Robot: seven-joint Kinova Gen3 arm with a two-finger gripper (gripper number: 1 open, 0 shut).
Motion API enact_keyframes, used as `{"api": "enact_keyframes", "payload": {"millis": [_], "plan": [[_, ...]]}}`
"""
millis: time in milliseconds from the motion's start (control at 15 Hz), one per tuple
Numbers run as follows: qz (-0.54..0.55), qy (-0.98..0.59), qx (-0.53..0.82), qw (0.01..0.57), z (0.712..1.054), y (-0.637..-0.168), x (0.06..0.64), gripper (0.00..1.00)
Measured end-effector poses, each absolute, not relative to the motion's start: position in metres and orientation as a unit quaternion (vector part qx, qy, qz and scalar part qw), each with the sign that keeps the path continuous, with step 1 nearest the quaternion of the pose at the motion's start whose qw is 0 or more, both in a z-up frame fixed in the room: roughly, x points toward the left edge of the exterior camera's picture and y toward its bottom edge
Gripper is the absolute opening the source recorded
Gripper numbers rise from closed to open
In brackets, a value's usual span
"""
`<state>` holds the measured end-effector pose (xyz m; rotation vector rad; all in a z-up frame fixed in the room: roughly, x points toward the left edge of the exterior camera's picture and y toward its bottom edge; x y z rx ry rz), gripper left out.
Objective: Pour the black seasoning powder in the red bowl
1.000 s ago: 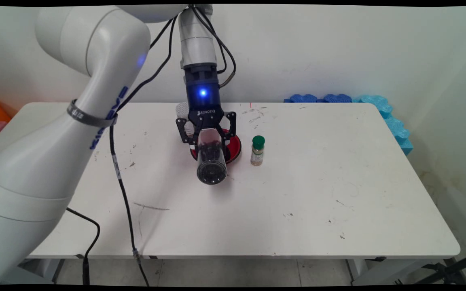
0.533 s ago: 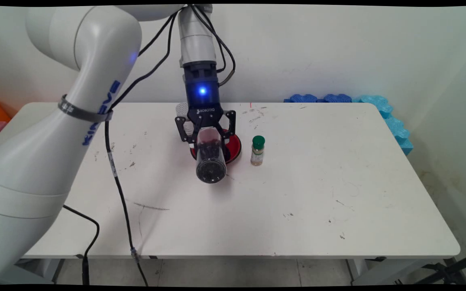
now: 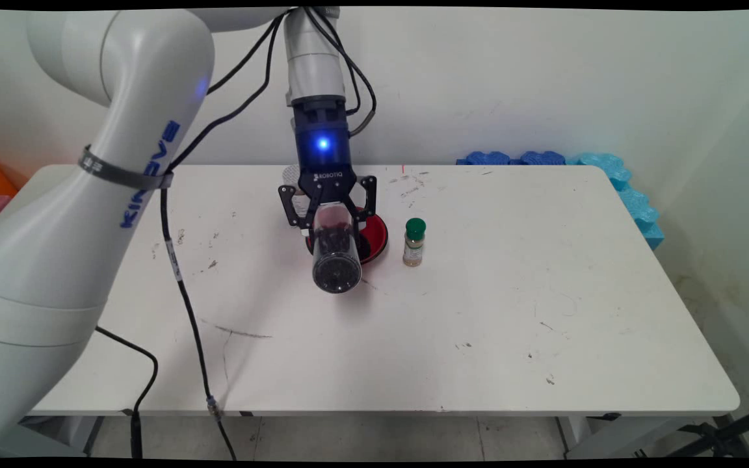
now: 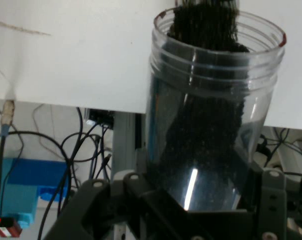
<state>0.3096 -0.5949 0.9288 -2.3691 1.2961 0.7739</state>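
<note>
Glossy clear plastic jar (image 3: 334, 250) of dark grainy contents; scuffed matt table (image 3: 543, 292)

A robot lab or test room: a bare white wall (image 3: 543, 78), a scuffed, stained white table (image 3: 511, 312), loose black cables (image 3: 183, 292) hanging off its near left edge, and blue foam mats (image 3: 608, 175) stacked against the far right corner.

Jar (image 3: 334, 250) is held by gripper (image 3: 328, 211) above the tabletop (image 3: 511, 312) middle, tipped toward the far edge, before a plate (image 3: 374, 235). Spice bottle (image 3: 414, 242) is stood just right of the plate.
</note>
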Motion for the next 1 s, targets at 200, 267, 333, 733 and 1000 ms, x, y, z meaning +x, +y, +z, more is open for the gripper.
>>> {"api": "enact_keyframes", "payload": {"millis": [200, 267, 333, 733, 1000], "plan": [[0.272, 0.453, -0.832, 0.167, 0.9303, -0.5961, 0.3096, 0.00], [0.273, 0.452, -0.832, 0.167, 0.9307, -0.5966, 0.3096, 0.00], [0.273, 0.452, -0.833, 0.168, 0.9311, -0.5971, 0.3095, 0.00], [0.276, 0.453, -0.831, 0.169, 0.9317, -0.6000, 0.3082, 0.00], [0.275, 0.452, -0.831, 0.171, 0.9317, -0.5998, 0.3098, 0.00]]}}
